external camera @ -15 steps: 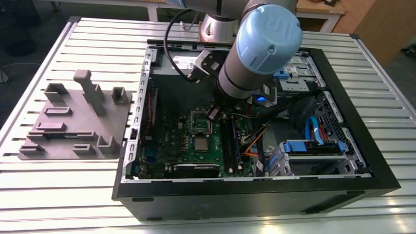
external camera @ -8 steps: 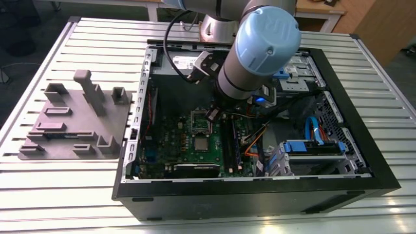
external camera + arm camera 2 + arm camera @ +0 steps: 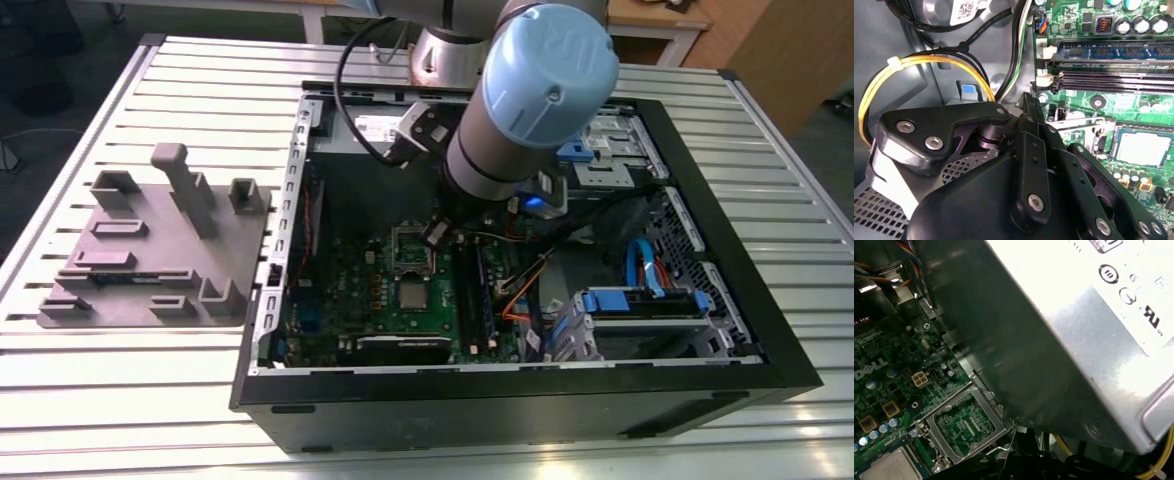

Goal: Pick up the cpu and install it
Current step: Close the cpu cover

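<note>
Pincer (image 3: pixel 437 236) hangs low inside the open pc case (image 3: pixel 787 372), just over the green mobo (image 3: pixel 350 300); it's clenched shut, and nothing shows in its grasp. In the second wrist view its black linkage (image 3: pixel 1029 115) fills the foreground, w/ the board beyond it. Cpu (image 3: pixel 415 296) isn't w/ the pincer: it lies flat in the socket on the mobo, silver-grey top up, apart from the pincer. It also shows in the second wrist view (image 3: pixel 1144 145) and at the edge of the first wrist view (image 3: pixel 889 469). Socket frame (image 3: pixel 968 427) is hinged open right beside the cpu, so the chip is uncovered; in the exterior view the frame (image 3: pixel 411 252) sits btwn cpu and pincer. Grey psu box (image 3: pixel 1079 340) w/ white label looms close over the frame in the first wrist view. Ram slots (image 3: pixel 1114 80) run alongside the socket, and a yellow cable bundle (image 3: pixel 884 75) w/ a zip tie loops near the pincer's base. Outside the case, at the exterior view's left, a grey fixture tray (image 3: pixel 147 250) rests on the slatted table (image 3: pixel 134 400).
</note>
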Available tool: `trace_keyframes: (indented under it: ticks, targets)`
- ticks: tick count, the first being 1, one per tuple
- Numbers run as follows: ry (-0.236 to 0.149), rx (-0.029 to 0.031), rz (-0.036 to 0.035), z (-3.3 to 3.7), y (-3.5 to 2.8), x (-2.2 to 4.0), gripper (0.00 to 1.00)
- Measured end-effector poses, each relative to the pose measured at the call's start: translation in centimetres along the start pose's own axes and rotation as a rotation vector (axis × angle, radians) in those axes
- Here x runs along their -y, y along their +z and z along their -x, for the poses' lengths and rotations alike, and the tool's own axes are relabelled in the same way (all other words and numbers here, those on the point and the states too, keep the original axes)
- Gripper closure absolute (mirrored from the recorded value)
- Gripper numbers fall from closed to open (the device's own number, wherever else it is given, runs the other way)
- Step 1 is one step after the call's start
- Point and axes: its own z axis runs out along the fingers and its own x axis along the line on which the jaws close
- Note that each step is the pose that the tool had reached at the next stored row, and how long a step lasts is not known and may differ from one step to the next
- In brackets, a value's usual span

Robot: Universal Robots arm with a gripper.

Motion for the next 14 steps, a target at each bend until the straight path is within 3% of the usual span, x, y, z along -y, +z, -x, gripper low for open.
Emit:
trace_keyframes:
  ticks: [7, 10, 14]
  targets:
    - [0.001, -0.0103, -0.0075, 0.12, -0.51, -0.28, 0.90]
    - [0.003, -0.0256, -0.0187, 0.12, -0.57, -0.33, 0.90]
    - [0.004, -0.0367, -0.0267, 0.12, -0.75, -0.46, 0.90]
